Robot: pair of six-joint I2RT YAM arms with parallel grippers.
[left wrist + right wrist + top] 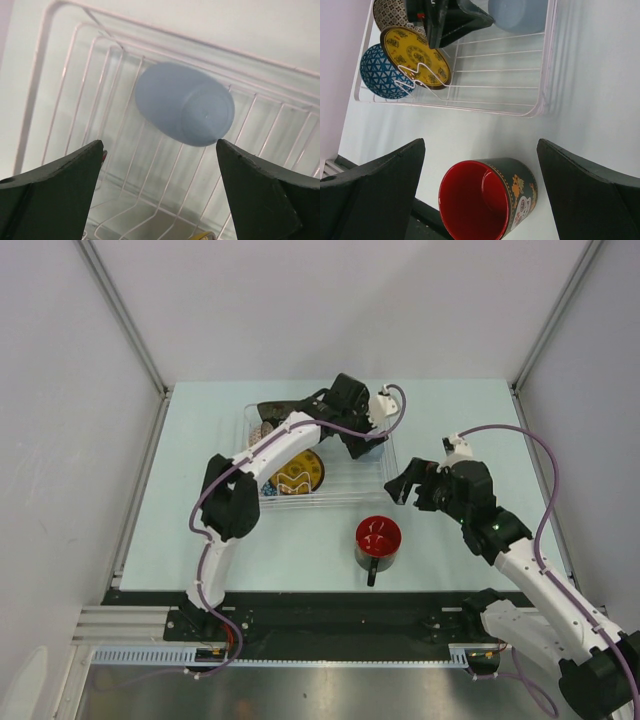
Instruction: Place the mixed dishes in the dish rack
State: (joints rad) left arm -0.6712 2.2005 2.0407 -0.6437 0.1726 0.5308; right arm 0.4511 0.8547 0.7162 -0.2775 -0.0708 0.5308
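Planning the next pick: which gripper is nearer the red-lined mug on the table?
Right. The right gripper hangs open beyond the mug and to its right; the left gripper is farther, open over the dish rack.

Your mug [487,202] is glossy glazed ceramic, and its red inside catches highlights. The plate [415,55] and bowl [380,75] shine the same way. The pale blue cup [185,102] is smooth and matt, possibly plastic; the view is soft. The rack [470,106] is thin smooth wire with a white rim. The tabletop [590,100] is matt.
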